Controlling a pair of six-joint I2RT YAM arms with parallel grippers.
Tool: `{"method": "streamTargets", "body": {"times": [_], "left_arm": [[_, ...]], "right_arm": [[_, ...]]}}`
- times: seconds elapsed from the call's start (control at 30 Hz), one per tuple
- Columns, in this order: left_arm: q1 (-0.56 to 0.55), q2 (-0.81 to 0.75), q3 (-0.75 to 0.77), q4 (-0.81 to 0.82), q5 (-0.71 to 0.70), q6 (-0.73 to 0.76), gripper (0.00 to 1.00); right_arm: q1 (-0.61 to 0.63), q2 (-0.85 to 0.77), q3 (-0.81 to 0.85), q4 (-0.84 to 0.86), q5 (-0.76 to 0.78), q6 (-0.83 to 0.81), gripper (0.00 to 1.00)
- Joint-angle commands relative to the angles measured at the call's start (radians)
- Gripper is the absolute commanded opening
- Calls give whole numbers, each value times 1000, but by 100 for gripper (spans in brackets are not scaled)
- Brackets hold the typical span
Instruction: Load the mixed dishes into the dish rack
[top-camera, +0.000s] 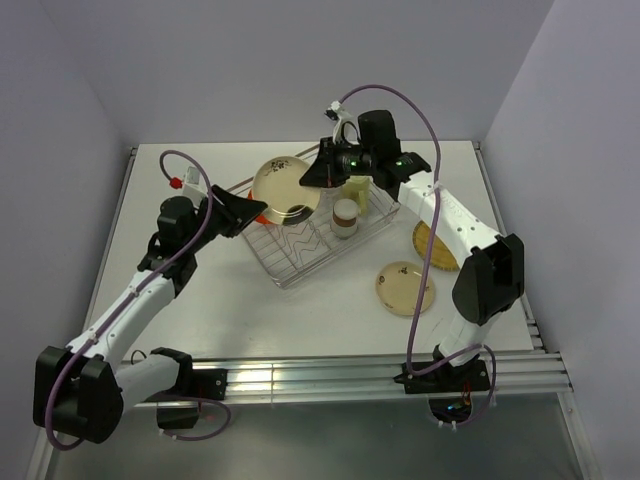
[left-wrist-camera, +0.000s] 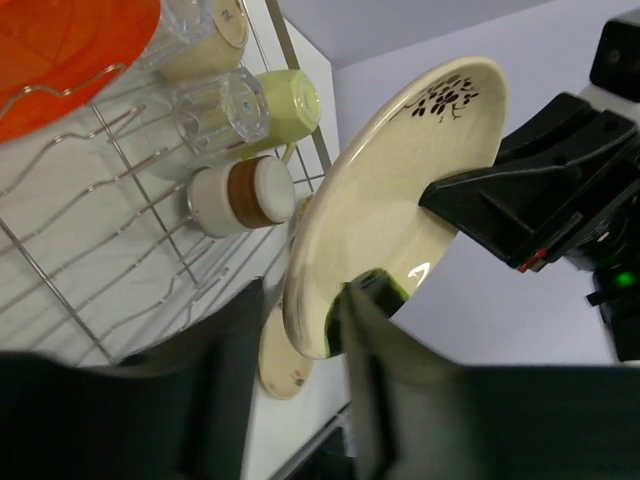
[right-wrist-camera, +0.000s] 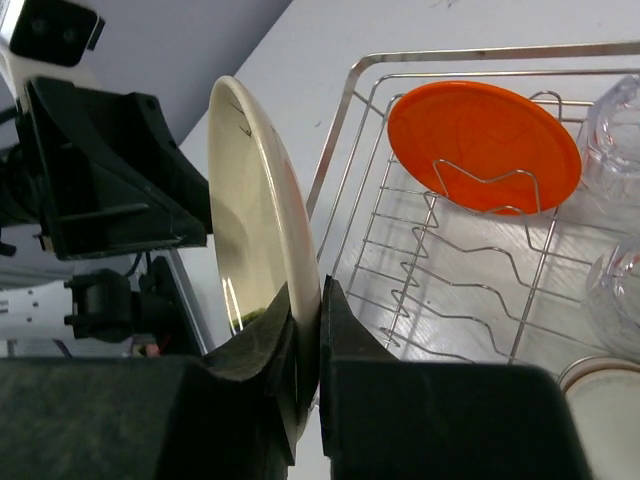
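**Plate face-up above the rack, right claw in charge**

In the top view the dish rack (top-camera: 290, 262) sat mid-frame on the worktop (top-camera: 200, 290). I had the cream speckled plate (top-camera: 285, 185) in the air face-up, over the rack's upper-left corner. From the right wrist it hung left of the rack's wall. The free divider slots lay to its right, below the orange plate (right-wrist-camera: 480, 140). The right claw (right-wrist-camera: 320, 300) was clamped on the rim. The left claw (left-wrist-camera: 305, 300) stood parted around the opposite edge, not pinching. I judged the right arm must carry it rightward.
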Motion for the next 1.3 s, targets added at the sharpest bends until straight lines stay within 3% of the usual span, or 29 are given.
{"method": "streamTargets", "body": {"times": [0.0,0.07,0.17,0.4,0.53,0.63,0.77,0.93,1.27], "left_arm": [[-4,-48,1,29,-36,38,49],[-4,-76,-4,9,-53,78,64],[-4,-131,10,-87,-128,161,73],[-5,-304,20,-348,-342,348,79],[-4,-383,1,-429,-408,374,79],[-4,-443,-26,-457,-437,372,79],[-4,-513,-62,-477,-454,369,79],[-5,-564,-102,-511,-468,362,79],[-4,-608,-141,-524,-474,363,79]], "right_arm": [[6,-22,49,34,-90,-111,0],[6,-20,65,12,-112,-215,0],[7,3,141,-76,-123,-458,0],[67,121,397,-317,30,-1064,0],[156,87,278,-276,254,-1544,0],[184,66,161,-180,302,-1756,0],[190,131,262,-228,307,-1834,0],[207,159,244,-166,325,-1909,0],[237,231,278,-204,322,-1932,0]]}}
